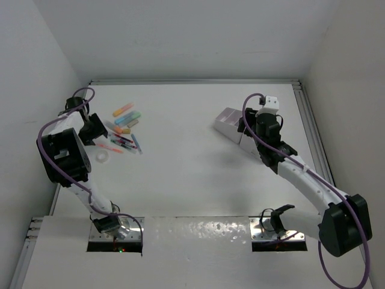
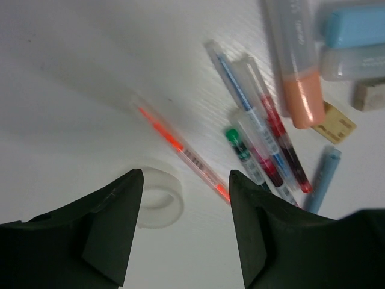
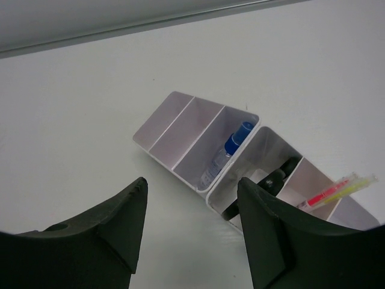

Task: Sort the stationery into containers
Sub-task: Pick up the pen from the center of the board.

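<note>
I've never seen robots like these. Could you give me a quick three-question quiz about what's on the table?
1. True or false: every compartment of the white plastic desk organiser is empty.
2. What lies right beside the open left gripper? A a white translucent tape ring; B a stapler; C a cup.
3. What colour is the cap of the clear tube-shaped piece in the organiser?
Key: 1 false; 2 A; 3 blue.
</note>
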`<control>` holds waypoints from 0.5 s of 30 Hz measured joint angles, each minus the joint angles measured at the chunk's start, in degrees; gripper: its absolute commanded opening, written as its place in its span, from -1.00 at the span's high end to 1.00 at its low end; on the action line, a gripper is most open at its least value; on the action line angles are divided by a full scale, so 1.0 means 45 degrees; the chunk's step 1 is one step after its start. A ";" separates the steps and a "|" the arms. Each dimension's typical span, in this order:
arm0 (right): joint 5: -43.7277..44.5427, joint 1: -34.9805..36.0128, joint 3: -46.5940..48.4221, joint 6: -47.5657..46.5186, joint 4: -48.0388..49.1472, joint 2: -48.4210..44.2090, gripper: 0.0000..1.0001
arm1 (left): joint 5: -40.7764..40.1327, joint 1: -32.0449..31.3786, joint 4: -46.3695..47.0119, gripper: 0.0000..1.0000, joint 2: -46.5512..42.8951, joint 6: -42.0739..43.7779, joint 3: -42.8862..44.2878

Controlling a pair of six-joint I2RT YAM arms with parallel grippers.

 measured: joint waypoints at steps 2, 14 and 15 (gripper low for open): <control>0.0034 0.0019 -0.0005 -0.0005 0.0000 0.0034 -0.20 | -0.0146 0.0170 0.0131 -0.14 0.0160 0.0000 -0.0073; 0.0034 0.0039 -0.0005 -0.0214 -0.0015 0.0350 -0.20 | -0.0675 0.0282 0.1049 -0.03 0.1447 -0.0005 -0.0330; 0.0039 0.0039 0.0000 -0.0238 -0.0024 0.0350 -0.20 | -0.0777 0.0282 0.1054 0.01 0.1525 0.0015 -0.0267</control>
